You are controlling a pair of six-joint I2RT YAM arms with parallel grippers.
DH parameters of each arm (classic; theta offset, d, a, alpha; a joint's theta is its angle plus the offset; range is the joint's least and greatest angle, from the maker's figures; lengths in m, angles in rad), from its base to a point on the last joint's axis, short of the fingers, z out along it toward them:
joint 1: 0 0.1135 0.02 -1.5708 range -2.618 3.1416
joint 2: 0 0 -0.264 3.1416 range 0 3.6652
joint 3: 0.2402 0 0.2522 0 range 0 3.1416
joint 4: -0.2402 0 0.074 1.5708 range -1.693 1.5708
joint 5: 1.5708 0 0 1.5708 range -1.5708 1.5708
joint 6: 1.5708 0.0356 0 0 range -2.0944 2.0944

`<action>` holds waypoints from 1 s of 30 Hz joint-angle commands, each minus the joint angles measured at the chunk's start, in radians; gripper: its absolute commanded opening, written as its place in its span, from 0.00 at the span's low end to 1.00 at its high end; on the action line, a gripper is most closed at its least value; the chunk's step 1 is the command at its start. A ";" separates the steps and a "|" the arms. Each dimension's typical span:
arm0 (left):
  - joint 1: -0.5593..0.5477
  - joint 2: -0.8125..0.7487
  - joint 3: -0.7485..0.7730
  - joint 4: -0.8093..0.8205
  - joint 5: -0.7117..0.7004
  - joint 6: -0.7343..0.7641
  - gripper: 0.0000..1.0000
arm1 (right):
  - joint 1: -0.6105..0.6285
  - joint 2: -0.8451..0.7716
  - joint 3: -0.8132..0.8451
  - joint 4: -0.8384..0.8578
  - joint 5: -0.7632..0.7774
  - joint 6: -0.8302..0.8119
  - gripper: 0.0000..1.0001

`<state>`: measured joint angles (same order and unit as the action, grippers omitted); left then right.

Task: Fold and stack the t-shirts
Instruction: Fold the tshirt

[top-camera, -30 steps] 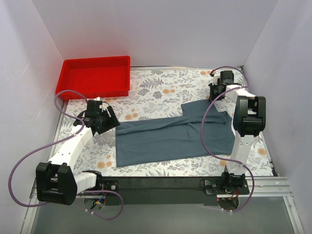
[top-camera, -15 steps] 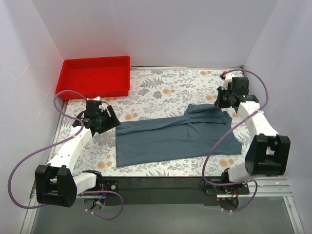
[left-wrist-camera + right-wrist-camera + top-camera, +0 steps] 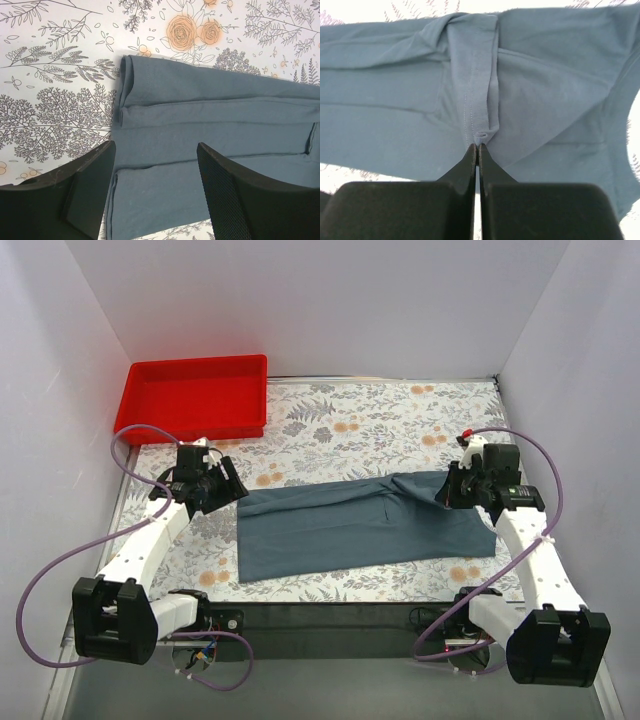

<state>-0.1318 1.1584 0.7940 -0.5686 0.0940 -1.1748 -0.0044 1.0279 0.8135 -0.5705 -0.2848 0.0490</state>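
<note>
The t-shirt (image 3: pixel 340 530) lies lengthwise across the middle of the table (image 3: pixel 350 420). The right gripper (image 3: pixel 478 146) has its jaws pinched tight on a seamed fold at the shirt's right end. The left gripper (image 3: pixel 154 155) hovers over the left end, jaws open and empty. Lay the pinched flap flat without dragging the body.

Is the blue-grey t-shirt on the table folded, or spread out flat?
Partly folded: the slate blue-grey fabric t-shirt lies as a long band, layers doubled at its left end; not yet a small rectangle.
</note>
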 commanded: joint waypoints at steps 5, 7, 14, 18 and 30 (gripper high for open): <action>0.008 0.023 0.033 0.018 0.026 0.012 0.61 | 0.003 -0.058 -0.025 -0.156 -0.050 0.077 0.01; 0.008 0.030 0.033 0.019 0.026 0.012 0.61 | 0.003 -0.078 -0.034 -0.186 -0.018 0.097 0.01; 0.008 0.057 0.030 0.026 0.041 0.006 0.61 | 0.003 -0.094 -0.047 -0.311 0.085 0.112 0.01; 0.008 0.083 0.033 0.026 0.056 0.006 0.61 | 0.003 -0.068 -0.076 -0.365 0.139 0.141 0.01; -0.011 0.158 0.063 0.041 0.098 0.014 0.61 | 0.037 0.030 0.108 -0.223 -0.017 0.048 0.43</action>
<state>-0.1341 1.3045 0.8062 -0.5461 0.1726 -1.1748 0.0067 1.0370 0.8474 -0.8963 -0.2024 0.1390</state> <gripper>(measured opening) 0.610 0.431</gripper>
